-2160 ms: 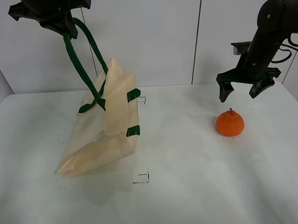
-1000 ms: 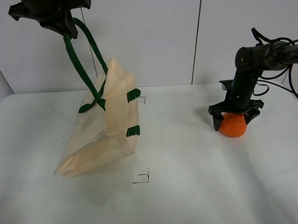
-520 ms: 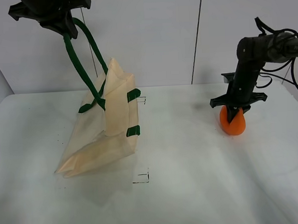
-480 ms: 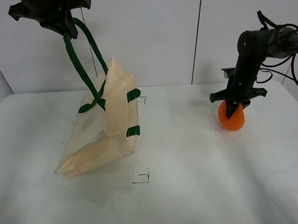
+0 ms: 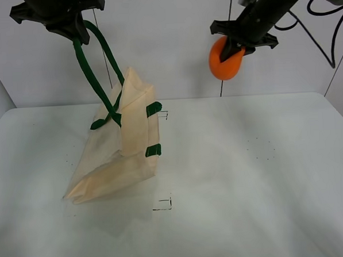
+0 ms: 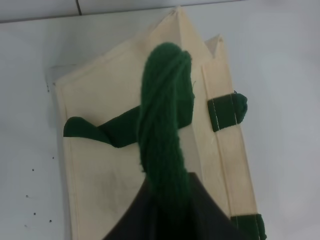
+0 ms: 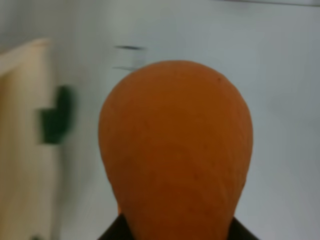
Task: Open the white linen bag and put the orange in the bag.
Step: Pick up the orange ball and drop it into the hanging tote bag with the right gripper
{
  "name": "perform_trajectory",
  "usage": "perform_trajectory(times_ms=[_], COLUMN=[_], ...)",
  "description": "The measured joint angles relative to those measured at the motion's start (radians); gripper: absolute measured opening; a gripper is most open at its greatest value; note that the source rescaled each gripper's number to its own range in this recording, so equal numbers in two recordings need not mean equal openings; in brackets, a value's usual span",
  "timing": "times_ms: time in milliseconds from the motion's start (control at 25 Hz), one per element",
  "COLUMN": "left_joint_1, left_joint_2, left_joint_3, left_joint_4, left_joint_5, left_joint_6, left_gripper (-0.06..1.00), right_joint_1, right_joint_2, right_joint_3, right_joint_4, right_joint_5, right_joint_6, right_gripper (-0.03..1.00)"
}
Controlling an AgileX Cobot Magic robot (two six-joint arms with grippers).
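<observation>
1. Your right claw (image 5: 239, 43) has carried the orange (image 5: 224, 59) up off the table (image 5: 249, 188) and across toward the bag (image 5: 121, 148). Half a second ago it held the fruit just above the tabletop.
2. That claw is clamped on the orange. Its fingers pinch the upper part, and the fruit hangs beneath them, high over the table.
3. On the right wrist camera, the orange fills the space just ahead of the claw. The bag's edge and a green tab (image 7: 56, 120) lie far below it, off to one side.
4. Your left claw (image 5: 68, 24) has not shifted. It is closed tight on the green handles (image 5: 93, 69), high up.
5. The bag hangs slanted beneath the left claw, with its bottom edge resting on the table.
6. You cannot tell from either view whether the bag's mouth gapes.
7. The orange is well apart from the bag.
</observation>
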Motion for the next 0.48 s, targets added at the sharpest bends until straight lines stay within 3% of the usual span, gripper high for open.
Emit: perform_trajectory(times_ms=[200,480], left_joint_1=[0.000,0.000], left_joint_2=[0.000,0.000], left_joint_3=[0.000,0.000], left_joint_4=[0.000,0.000], left_joint_5=[0.000,0.000], left_joint_6=[0.000,0.000], left_gripper=[0.00,0.00], right_joint_1=[0.126,0.273], right_joint_2=[0.006,0.079], right_joint_3=[-0.002,-0.007], right_joint_4=[0.040,0.069], right_joint_5=[0.012,-0.046], right_joint_6=[0.000,0.000], right_gripper=[0.01,0.01])
